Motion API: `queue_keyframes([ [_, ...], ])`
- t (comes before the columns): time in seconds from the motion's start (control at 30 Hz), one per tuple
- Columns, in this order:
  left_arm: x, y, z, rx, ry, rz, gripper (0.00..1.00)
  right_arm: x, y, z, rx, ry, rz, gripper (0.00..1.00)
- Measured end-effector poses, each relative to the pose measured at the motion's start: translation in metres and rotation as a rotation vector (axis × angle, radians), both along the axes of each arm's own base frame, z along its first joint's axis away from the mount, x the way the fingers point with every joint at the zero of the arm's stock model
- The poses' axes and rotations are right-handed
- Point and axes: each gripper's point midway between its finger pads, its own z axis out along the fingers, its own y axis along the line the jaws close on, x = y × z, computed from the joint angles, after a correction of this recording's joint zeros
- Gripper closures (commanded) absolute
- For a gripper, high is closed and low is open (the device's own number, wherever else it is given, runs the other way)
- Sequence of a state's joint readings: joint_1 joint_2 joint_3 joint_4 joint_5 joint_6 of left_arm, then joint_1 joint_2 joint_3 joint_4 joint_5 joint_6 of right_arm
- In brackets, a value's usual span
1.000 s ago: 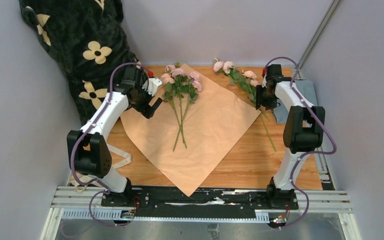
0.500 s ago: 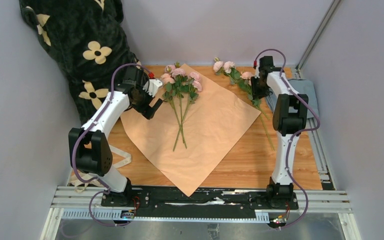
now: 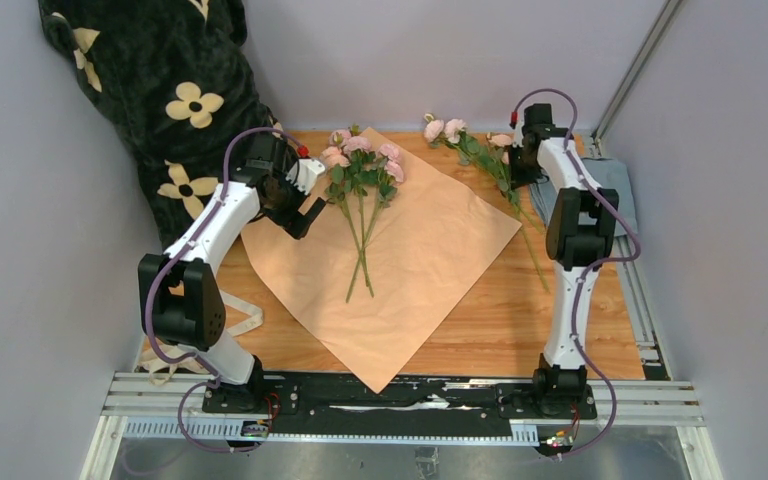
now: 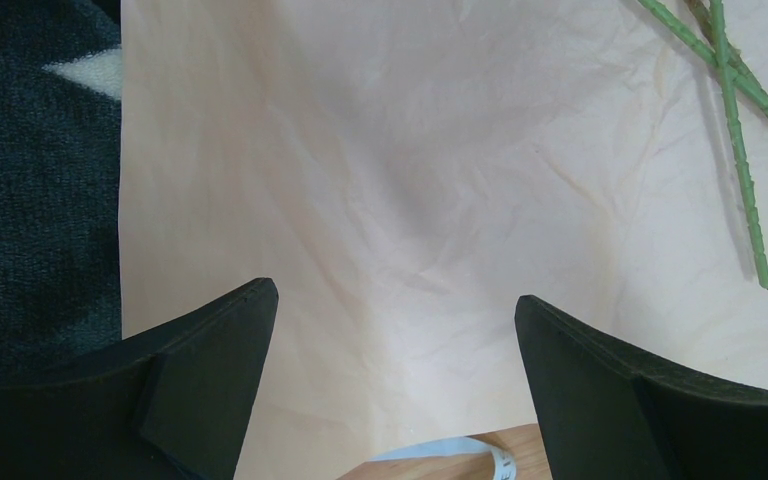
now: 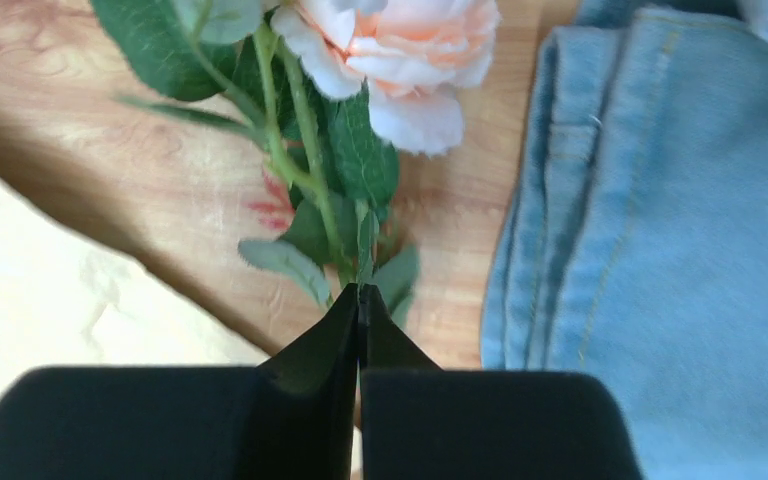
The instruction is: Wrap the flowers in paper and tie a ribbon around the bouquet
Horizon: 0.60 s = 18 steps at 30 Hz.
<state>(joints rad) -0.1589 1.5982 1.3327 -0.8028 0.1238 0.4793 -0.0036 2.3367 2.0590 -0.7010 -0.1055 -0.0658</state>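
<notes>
Nothing is wrapped or tied yet: the limp cream ribbon (image 3: 252, 318) is left near left, and the thin, creased paper (image 3: 410, 290) is spread peach-side up as a flat diamond on the wooden table (image 3: 520, 330). Pale-pink flowers (image 3: 363, 165) with wiry green stems are laid on its far left part, beside the left gripper (image 4: 392, 293), held wide open and empty above the sheet. At far right a second bunch (image 3: 470, 145) is left off the paper, one stem pinched in the fully closed right gripper (image 5: 360, 290).

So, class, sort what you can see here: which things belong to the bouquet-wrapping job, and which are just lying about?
Belong to the job:
paper
middle flower bunch
right flower bunch
ribbon

Just lying about:
black plush blanket
blue cloth
</notes>
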Motion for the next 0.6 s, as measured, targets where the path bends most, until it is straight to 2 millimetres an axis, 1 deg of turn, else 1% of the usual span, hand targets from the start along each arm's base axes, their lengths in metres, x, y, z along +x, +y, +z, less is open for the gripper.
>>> queue_keyframes([
  [0.03, 0.0, 0.0, 0.0, 0.0, 0.001, 0.0, 0.0, -0.001, -0.002, 0.006, -0.003, -0.009, -0.001, 1.0],
  [0.1, 0.0, 0.0, -0.001, 0.0, 0.004, 0.0, 0.0, -0.01, -0.005, 0.025, -0.007, -0.028, -0.004, 1.0],
  [0.17, 0.0, 0.0, -0.002, 0.001, 0.006, 0.001, 0.0, -0.019, -0.006, 0.054, -0.007, -0.075, -0.005, 1.0],
  [0.23, 0.0, 0.0, -0.002, 0.001, 0.008, 0.001, 0.0, -0.03, -0.005, 0.096, -0.005, -0.166, -0.004, 1.0],
  [0.3, 0.0, 0.0, -0.003, 0.002, 0.009, 0.001, 0.0, -0.038, -0.005, 0.131, -0.004, -0.252, -0.003, 1.0],
  [0.33, 0.0, 0.0, -0.003, 0.002, 0.01, 0.0, 0.0, -0.042, -0.004, 0.152, -0.002, -0.315, -0.004, 1.0],
  [0.4, -0.001, 0.0, -0.003, 0.002, 0.01, 0.0, 0.0, -0.05, -0.003, 0.181, 0.005, -0.406, -0.006, 1.0],
  [0.47, -0.001, 0.0, -0.003, 0.002, 0.012, 0.001, 0.0, -0.052, 0.0, 0.198, 0.023, -0.458, -0.005, 1.0],
  [0.5, -0.001, 0.0, -0.003, 0.002, 0.012, 0.001, 0.0, -0.05, 0.002, 0.202, 0.032, -0.472, -0.005, 1.0],
  [0.57, -0.001, 0.0, -0.003, 0.002, 0.014, 0.001, 0.0, -0.05, 0.01, 0.2, 0.065, -0.469, 0.002, 1.0],
  [0.6, -0.001, 0.0, -0.003, 0.002, 0.013, 0.001, 0.0, -0.051, 0.015, 0.195, 0.081, -0.456, 0.004, 1.0],
])
